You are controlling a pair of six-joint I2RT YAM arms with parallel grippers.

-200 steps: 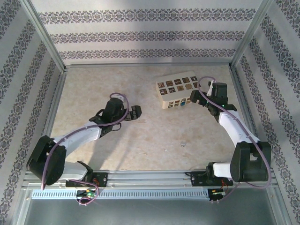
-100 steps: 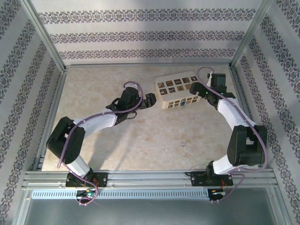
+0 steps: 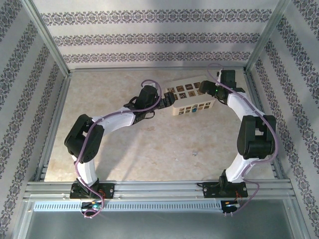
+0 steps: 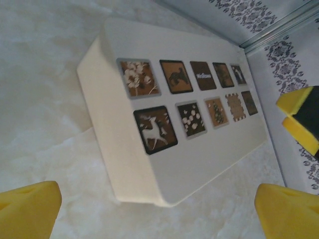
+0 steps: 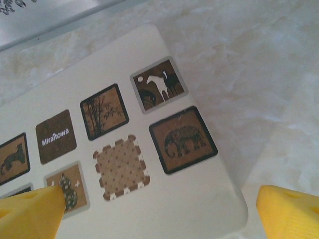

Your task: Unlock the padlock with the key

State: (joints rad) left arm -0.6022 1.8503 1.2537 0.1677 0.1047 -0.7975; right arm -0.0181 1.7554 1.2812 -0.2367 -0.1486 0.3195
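a cream block with two rows of dark brown picture squares on its top face lies flat on the far right part of the marbled table (image 3: pixel 149 154), its long axis running left to right with the right end turned slightly farther back. the left end effector (image 3: pixel 166 101) sits just beside the block's left short end with its jaws spread wide and nothing between them; in the left wrist view its yellow pads (image 4: pixel 30 209) stand apart at the bottom corners, with the block's (image 4: pixel 174 114) near corner between and beyond them. the right end effector (image 3: pixel 205 90) hangs at the block's far right end, also wide open and holding nothing; in the right wrist view one yellow pad (image 5: pixel 32 214) overlaps the block's (image 5: pixel 149 129) top face and the other lies past its corner over bare table, though contact cannot be judged. a tiny blue speck (image 3: pixel 192 111) shows against the block's near side, too small to identify. patterned walls (image 3: pixel 149 40) enclose the table.
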